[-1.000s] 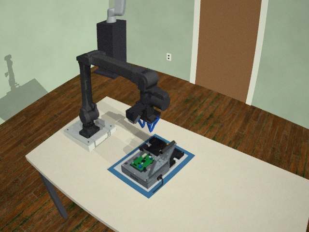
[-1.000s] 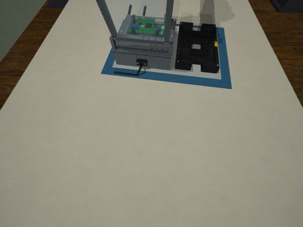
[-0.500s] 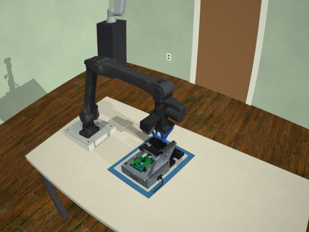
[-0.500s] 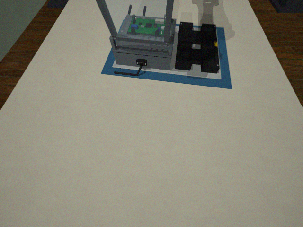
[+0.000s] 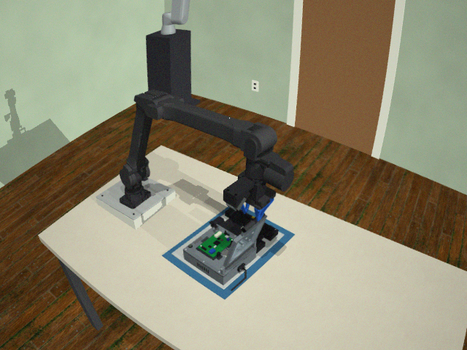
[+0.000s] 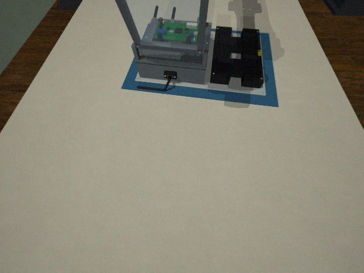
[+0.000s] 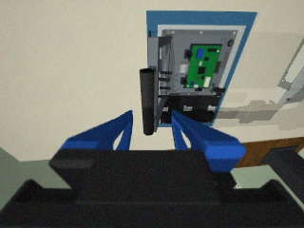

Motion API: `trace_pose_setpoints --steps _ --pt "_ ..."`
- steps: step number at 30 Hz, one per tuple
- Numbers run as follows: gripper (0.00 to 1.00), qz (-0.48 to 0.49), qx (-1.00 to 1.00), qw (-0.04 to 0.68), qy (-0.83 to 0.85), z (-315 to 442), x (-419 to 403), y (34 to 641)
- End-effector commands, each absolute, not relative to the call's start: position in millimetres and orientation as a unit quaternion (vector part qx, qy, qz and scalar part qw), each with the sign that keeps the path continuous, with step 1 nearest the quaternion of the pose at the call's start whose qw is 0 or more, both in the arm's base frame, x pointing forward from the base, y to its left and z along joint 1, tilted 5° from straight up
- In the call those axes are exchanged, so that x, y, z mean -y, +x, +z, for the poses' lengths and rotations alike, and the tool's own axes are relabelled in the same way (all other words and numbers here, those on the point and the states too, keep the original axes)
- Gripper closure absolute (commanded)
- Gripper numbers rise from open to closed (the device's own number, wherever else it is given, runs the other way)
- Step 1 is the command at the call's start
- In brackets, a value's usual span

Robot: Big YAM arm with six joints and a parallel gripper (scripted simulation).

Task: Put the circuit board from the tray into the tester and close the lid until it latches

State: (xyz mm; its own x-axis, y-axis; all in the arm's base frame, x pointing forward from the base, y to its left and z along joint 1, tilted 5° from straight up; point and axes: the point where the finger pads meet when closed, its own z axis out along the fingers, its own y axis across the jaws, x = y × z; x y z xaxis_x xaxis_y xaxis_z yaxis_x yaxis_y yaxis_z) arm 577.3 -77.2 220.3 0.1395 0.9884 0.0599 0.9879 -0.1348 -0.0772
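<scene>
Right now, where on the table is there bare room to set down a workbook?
Bare tabletop spreads beyond the mat's cable side, toward the exterior view's near edge. Crowded: the mat, where tester and tray stand side by side, under the gripper.

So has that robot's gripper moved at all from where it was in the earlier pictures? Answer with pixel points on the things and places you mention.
Yes. The gripper [image 5: 253,214] [image 7: 152,114] has come lower and closer to the tester's raised lid [image 5: 246,240], judged against the tester.
</scene>
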Motion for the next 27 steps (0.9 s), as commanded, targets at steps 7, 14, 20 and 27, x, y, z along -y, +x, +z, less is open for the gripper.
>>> trace_pose_setpoints --steps 7,14,20,27 --pt "0.52 -0.026 0.657 0.012 -0.753 265.2 78.7 592.6" --pt "0.52 -0.027 0.657 0.012 -0.753 266.0 78.6 592.4" --pt "0.52 -0.028 0.657 0.011 -0.753 266.4 78.5 592.6" --pt "0.52 -0.029 0.657 0.009 -0.753 266.5 78.5 593.5"
